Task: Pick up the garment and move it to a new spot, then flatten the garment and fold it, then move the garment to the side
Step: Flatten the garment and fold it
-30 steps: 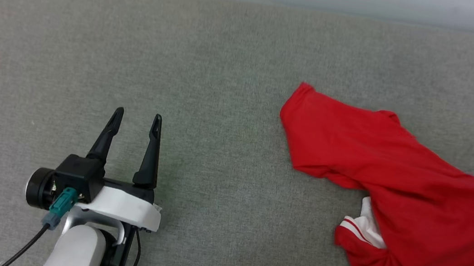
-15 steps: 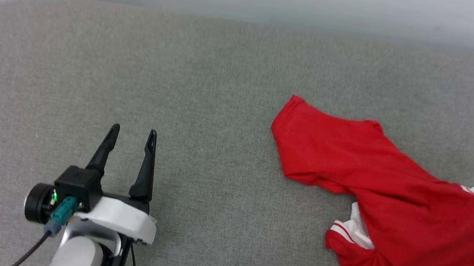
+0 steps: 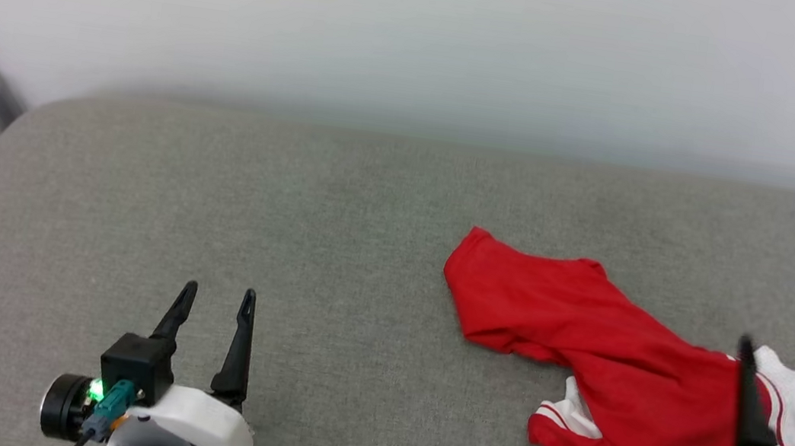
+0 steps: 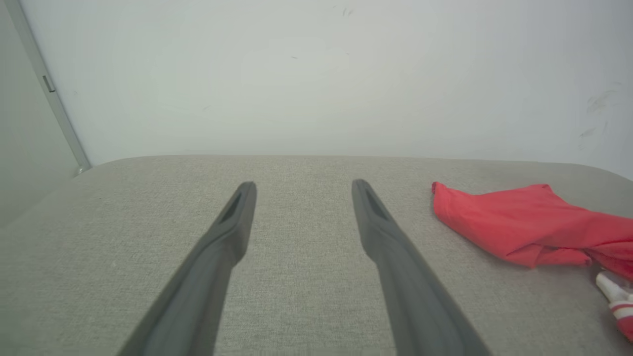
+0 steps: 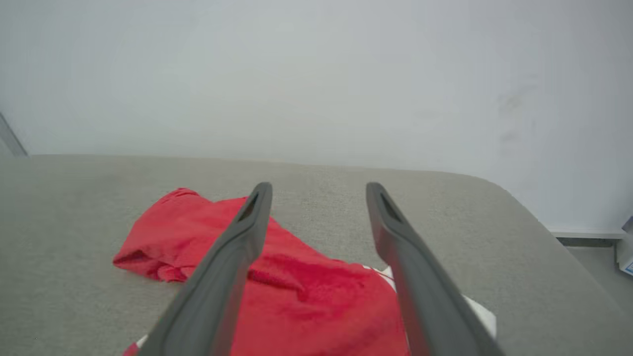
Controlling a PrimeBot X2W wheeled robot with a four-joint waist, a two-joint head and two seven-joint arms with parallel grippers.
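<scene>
Shirt [image 3: 602, 357] crumpled, unfolded, on grey pad [image 3: 290, 224]. Long axis diagonal: far-left corner to near-right sleeve end.
Right gripper [image 3: 776, 346] over shirt's near-right end, fingers spread wide, holding nothing. Shirt body runs ahead-left of them. No contact with cloth.
Left gripper [image 3: 219, 292] well left of shirt — fingers apart, empty.
Judgement: right arm nearer — pick likely at sleeve end, straight down.
</scene>
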